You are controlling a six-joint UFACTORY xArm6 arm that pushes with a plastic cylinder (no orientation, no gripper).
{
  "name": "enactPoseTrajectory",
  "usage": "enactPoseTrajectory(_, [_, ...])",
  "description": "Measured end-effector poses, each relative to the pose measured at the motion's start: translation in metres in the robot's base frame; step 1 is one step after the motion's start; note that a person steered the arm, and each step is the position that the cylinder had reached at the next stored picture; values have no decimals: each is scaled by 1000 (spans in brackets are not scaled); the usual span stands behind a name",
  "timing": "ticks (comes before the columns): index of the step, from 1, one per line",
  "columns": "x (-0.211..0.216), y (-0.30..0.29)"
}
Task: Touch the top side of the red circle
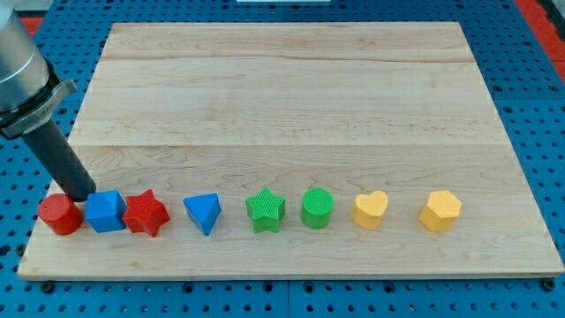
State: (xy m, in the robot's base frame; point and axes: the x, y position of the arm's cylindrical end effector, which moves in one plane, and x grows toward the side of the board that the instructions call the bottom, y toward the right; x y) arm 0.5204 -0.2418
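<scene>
The red circle [60, 215] sits on the wooden board at the view's bottom left, first in a row of blocks. My tip [82, 198] rests at the circle's upper right edge, between it and the blue cube [106, 211], close to or touching both. The dark rod slants up to the view's top left. A red star [146, 213] touches the blue cube's right side.
The row goes on to the view's right: a blue triangle [203, 213], a green star [265, 210], a green circle [317, 208], a yellow heart [370, 210], a yellow hexagon [440, 210]. The wooden board [291, 97] lies on a blue pegboard.
</scene>
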Motion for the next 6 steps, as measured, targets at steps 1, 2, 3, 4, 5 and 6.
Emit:
enactPoseTrajectory(1, [0,0])
enactPoseTrajectory(2, [3,0])
enactPoseTrajectory(3, [3,0])
enactPoseTrajectory(4, [3,0])
enactPoseTrajectory(5, [3,0])
enactPoseTrajectory(6, [-18,-19])
